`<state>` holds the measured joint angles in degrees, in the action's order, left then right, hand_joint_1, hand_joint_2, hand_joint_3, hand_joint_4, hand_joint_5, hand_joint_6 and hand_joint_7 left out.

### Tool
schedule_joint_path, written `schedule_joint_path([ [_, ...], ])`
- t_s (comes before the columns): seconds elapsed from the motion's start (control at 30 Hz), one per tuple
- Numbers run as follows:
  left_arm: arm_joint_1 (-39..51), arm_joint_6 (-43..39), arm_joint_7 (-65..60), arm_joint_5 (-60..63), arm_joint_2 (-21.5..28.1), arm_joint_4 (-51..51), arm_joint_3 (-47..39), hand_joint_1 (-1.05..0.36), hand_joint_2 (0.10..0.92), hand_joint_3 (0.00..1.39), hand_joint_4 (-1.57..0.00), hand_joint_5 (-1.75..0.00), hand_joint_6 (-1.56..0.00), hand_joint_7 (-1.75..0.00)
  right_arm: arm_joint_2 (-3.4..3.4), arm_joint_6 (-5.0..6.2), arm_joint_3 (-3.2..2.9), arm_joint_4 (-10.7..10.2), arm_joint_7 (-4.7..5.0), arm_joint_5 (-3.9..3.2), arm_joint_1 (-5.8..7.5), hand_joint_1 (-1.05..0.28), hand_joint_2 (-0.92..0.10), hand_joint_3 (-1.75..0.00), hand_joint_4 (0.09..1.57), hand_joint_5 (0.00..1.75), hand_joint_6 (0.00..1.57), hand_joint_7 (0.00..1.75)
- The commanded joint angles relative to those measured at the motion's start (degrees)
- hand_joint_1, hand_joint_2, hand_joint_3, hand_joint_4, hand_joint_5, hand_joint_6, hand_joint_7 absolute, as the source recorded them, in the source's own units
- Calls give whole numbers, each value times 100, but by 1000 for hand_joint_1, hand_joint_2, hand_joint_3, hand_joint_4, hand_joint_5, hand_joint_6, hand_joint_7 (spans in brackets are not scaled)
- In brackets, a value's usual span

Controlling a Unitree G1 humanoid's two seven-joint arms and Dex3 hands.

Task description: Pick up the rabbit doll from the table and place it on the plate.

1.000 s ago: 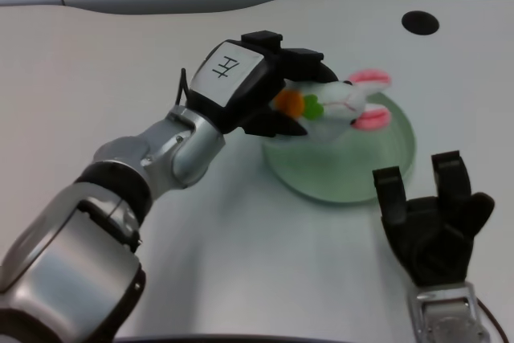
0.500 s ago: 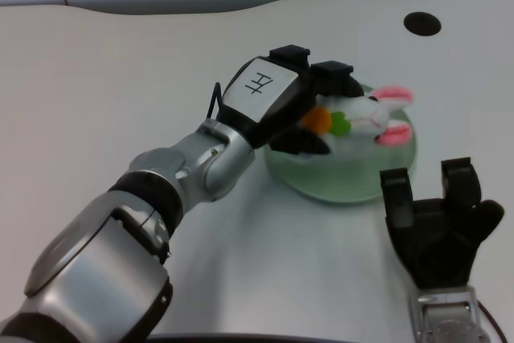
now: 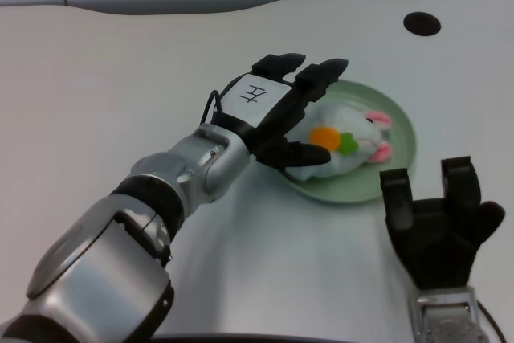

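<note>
Since the rabbit doll lies on the green plate, I see my left robot hand spread empty just beside it.

Mark on hand: a single dark character — it looks like the Chinese sign 左 — printed on a white rectangular label on the back of the black many-fingered left hand; the sign sits turned at an angle, following the tilt of the hand.
Label plate: white, glossy, with rounded corners, carrying only that one sign.
Silver metal left forearm: no lettering can be read on it.
White plush rabbit doll with pink ears: an orange and green carrot patch on its front — a picture, not text.
Pale green round plate: no readable mark.
White table: no readable mark.
</note>
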<state>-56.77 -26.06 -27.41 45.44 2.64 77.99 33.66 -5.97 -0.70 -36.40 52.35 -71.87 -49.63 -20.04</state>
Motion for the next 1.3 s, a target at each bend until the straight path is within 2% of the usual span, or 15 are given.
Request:
schedule_joint_path([
  [0.03, 152, -204, 169, -236, 39, -41, -162, -980, 921, 688, 1, 1, 0, -9, -90, 43, -6, 114, 72, 46, 310, -464, -861, -14, 900, 1746, 811, 1638],
  [0.1, 322, -553, 470, -627, 75, -48, -492, -1034, 921, 767, 1, 1, 1, -1, -108, 64, 15, 145, 33, 66, 327, -445, -856, -11, 896, 1746, 773, 1724],
  [0.17, 436, -771, 793, -989, 65, -58, -788, -1045, 921, 787, 1, 1, 1, 1, -98, -62, 20, 181, 18, 29, 329, -416, -849, -7, 895, 1746, 756, 1740],
  [0.27, 617, -1117, 1819, -1848, -26, -81, -1504, -1048, 921, 761, 1, 1, 1, 1, -81, -85, 23, 230, -3, 25, 335, -409, -854, -9, 904, 1746, 755, 1705],
  [0.37, 824, -546, 4588, -4114, -411, -171, -3343, -1048, 921, 704, 1, 1, 1, 1, -54, -68, 18, 282, 22, 51, 362, -416, -864, -13, 908, 1746, 739, 1736],
  [0.4, 844, -442, 4984, -4424, -457, -185, -3596, -1048, 921, 693, 1, 1, 1, 1, -51, -65, 18, 288, 28, 55, 365, -418, -864, -14, 909, 1746, 738, 1741],
  [0.47, 948, 230, 6217, -5585, -550, -296, -4530, -1048, 921, 684, 1, 1, 1, 1, 11, -132, 15, 373, 72, 67, 348, -417, -855, -9, 909, 1746, 741, 1745],
  [0.53, 997, 561, 6838, -6134, -584, -346, -4978, -1048, 921, 682, 1, 1, 1, 1, 42, -156, 15, 412, 96, 75, 343, -417, -850, -6, 909, 1746, 746, 1746],
  [0.67, 1000, 700, 7135, -6267, -567, -370, -5128, -1048, 921, 683, 1, 1, 1, 1, 52, -151, 11, 442, 86, 77, 332, -418, -849, -5, 909, 1746, 750, 1746],
  [0.73, 1218, 1134, 7837, -6902, -515, -552, -5632, -1048, 921, 666, 1, 1, 1, 1, 152, -201, 33, 571, 139, 140, 267, -406, -861, -11, 908, 1746, 743, 1746],
  [0.8, 1411, 1563, 8392, -7336, -477, -708, -5960, -1048, 921, 655, 1, 1, 1, 1, 221, -232, 34, 687, 156, 177, 198, -399, -868, -15, 908, 1746, 738, 1746],
  [1.0, 2162, 2767, 9263, -7893, -286, -1178, -6243, -1048, 921, 645, 1, 1, 1, 1, 333, -241, -32, 994, 156, 212, -22, -380, -859, -11, 931, 1746, 750, 1745],
  [1.17, 2613, 2744, 9370, -7847, -256, -1531, -6133, -1048, 921, 694, -37, -19, 1, 1, 376, -179, -82, 1121, 108, 281, -110, -406, -870, -16, 936, 1746, 763, 1746],
  [1.27, 3193, 2356, 9554, -7867, -262, -1633, -6192, -1048, 921, 649, -85, -44, 1, 1, 486, -149, -71, 1264, 53, 357, -243, -407, -858, -9, 939, 1746, 762, 1746],
  [1.3, 3360, 2229, 9605, -7887, -269, -1624, -6230, -1048, 921, 642, -91, -47, 1, 1, 506, -193, -76, 1308, 47, 364, -303, -407, -857, -8, 940, 1746, 761, 1746],
])
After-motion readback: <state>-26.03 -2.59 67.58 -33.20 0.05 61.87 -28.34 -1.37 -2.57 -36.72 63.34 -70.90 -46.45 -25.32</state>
